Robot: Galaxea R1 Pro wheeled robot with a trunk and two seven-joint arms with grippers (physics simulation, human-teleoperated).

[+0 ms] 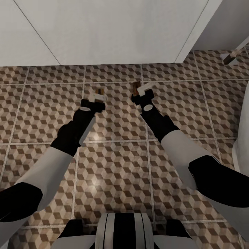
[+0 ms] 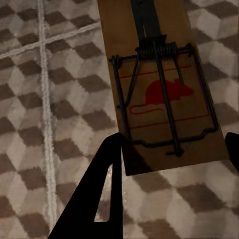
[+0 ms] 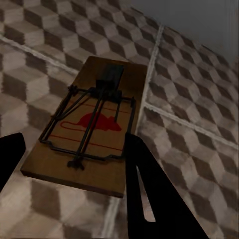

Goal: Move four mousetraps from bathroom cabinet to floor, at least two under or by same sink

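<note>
Each of my grippers holds one mousetrap, a small brown wooden slab with a dark wire spring and a red mouse print. My left gripper point(image 1: 99, 97) point(image 2: 174, 149) is shut on the near end of one mousetrap point(image 1: 98, 91) point(image 2: 159, 84), well above the bathroom floor point(image 1: 117, 162) of cube-patterned tiles. My right gripper point(image 1: 143, 90) point(image 3: 74, 149) is shut on the other mousetrap point(image 1: 137, 85) point(image 3: 94, 124), also off the tiles. Both black fingers point(image 2: 102, 194) point(image 3: 144, 189) press the slabs' side edges. The cabinet is in view.
A white panel point(image 1: 103, 31) runs along the far edge of the floor. A rounded white fixture point(image 1: 242, 138) stands at the right edge; what it is I cannot tell. A slanted white-and-dark handle point(image 1: 235, 53) lies at the far right. My base point(image 1: 122, 231) is at the bottom.
</note>
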